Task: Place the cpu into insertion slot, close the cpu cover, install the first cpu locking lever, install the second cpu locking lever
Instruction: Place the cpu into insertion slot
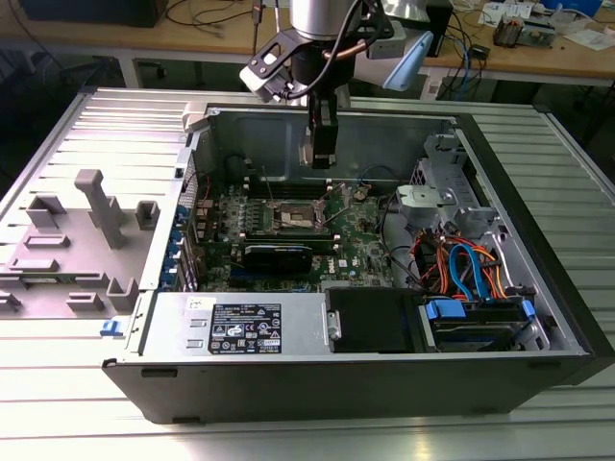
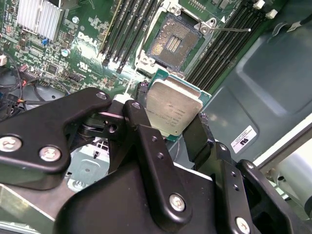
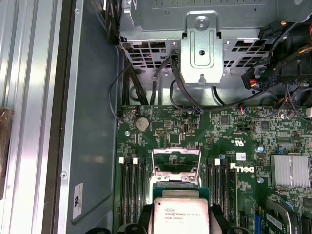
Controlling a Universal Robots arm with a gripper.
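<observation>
Black two-finger gripper (image 2: pixel 169 117) clamped on small flat square silver-topped cpu (image 2: pixel 174 105), pinching opposite edges. Chip held in air above green motherboard (image 2: pixel 90 61), near slot, not in it. Square insertion slot with dark centre and silvery rim (image 2: pixel 173 41) bare. Thin silvery cpu cover (image 3: pixel 175 160) stands raised in first wrist view. Judged: no step complete; seating, cover closing and both locking levers left.
</observation>
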